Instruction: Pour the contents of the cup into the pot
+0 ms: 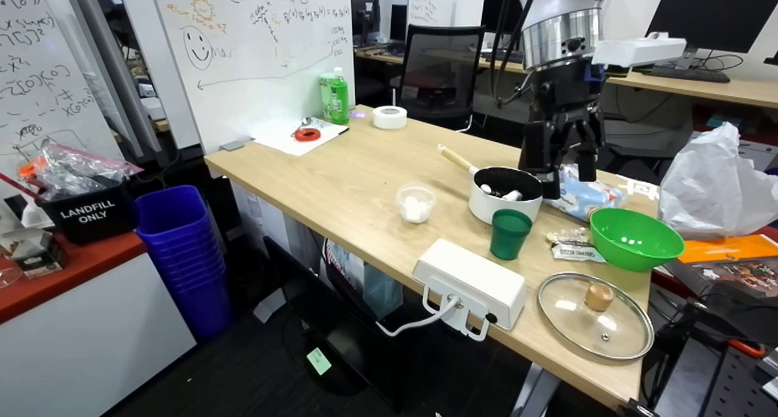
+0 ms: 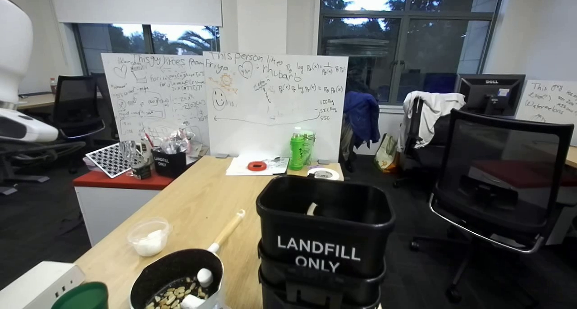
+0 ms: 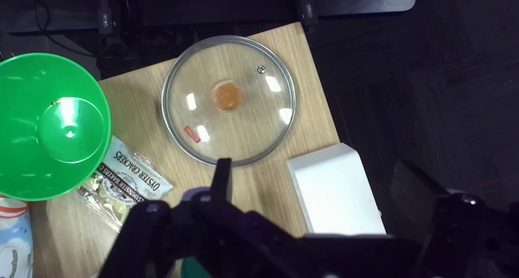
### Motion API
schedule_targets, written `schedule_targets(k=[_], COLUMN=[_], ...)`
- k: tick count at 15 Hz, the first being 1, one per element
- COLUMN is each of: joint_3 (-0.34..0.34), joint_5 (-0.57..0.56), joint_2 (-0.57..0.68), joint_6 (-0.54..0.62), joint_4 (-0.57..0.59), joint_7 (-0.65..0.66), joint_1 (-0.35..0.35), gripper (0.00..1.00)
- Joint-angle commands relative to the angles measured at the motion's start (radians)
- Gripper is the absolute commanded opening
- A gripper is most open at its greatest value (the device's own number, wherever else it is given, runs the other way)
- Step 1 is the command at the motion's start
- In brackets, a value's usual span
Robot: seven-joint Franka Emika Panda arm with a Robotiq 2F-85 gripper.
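"What are you watching from over there?"

"I'm looking down a long pale-wood table (image 1: 340, 168). Above it my black two-jawed metal gripper (image 1: 569, 186) is hanging, jaws spread wide, gripping nothing."

"Which step is that?"

"I'm guessing the pour is already done, since the low, round white pot with the dark inside (image 1: 485, 208) is holding food. I'm not seeing proof, though."

"So what's the next move calling for?"

"If I'm right, just staying clear. If the small dark green plastic tumbler (image 1: 509, 237) is waiting to be emptied, I'm needing to come down over it, close on its wall, lift, carry it above the pot and tip."

"How is it looking?"

"It's standing upright on the table, just beside the pot, apparently apart from it. It's looking smooth and glossy, narrowing towards its base. I'm not seeing its floor, so I can't tell whether it's holding anything."

"And inside the pot?"

"White rounded chunks (image 2: 205, 277) are lying among smaller beige, nut-like pieces (image 2: 173, 297)."
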Motion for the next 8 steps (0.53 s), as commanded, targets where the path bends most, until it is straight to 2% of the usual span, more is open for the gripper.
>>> schedule_targets(k=[1, 3, 8], joint_3=[-0.003, -0.003, 0.005], joint_5=[0.000, 0.000, -0.040], joint_2=[-0.001, -0.002, 0.038], joint_6=[-0.002, -0.001, 0.137], joint_4=[0.000, -0.001, 0.002], joint_7=[0.000, 0.000, -0.017], joint_1=[0.003, 0.003, 0.012], gripper=[1.00, 1.00, 1.00])
